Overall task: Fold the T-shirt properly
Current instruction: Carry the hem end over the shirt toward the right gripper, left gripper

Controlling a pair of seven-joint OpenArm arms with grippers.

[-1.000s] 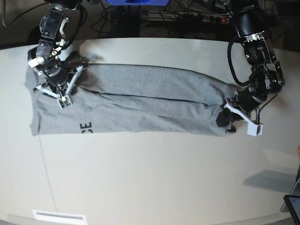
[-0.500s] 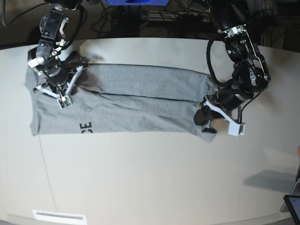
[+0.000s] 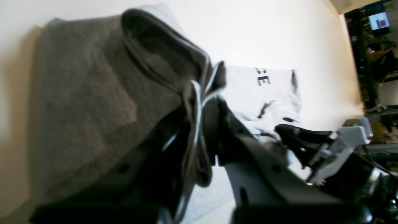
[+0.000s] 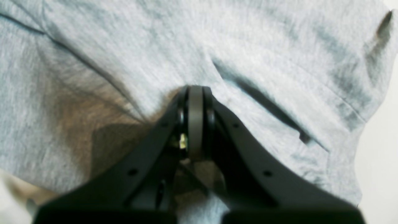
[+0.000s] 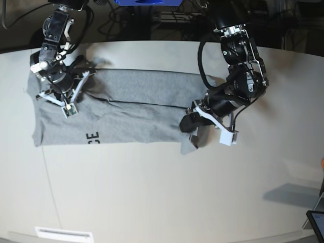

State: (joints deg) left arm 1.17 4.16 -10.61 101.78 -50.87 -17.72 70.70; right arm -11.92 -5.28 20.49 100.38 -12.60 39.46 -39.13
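The grey T-shirt (image 5: 131, 111) lies in a long band across the white table (image 5: 152, 192), with black lettering (image 5: 92, 136) near its left end. My left gripper (image 5: 193, 127) is shut on the shirt's right end and holds it lifted and doubled back over the band. Up close, bunched grey fabric (image 3: 93, 102) sits clamped between the left gripper's (image 3: 203, 99) jaws, and the lettering (image 3: 262, 76) shows beyond. My right gripper (image 5: 66, 86) rests on the shirt's upper left part. In the right wrist view the right gripper (image 4: 195, 90) is shut, and creases in the T-shirt (image 4: 279, 56) run to its tip.
The table's far edge runs behind both arms, with cables and a blue object (image 5: 147, 2) beyond it. A white label (image 5: 63, 234) lies at the front left. A dark device (image 5: 316, 223) pokes in at the front right corner.
My left gripper has carried the shirt's right end leftward, from the far right toward the middle, shortening the band. The right gripper has stayed put.
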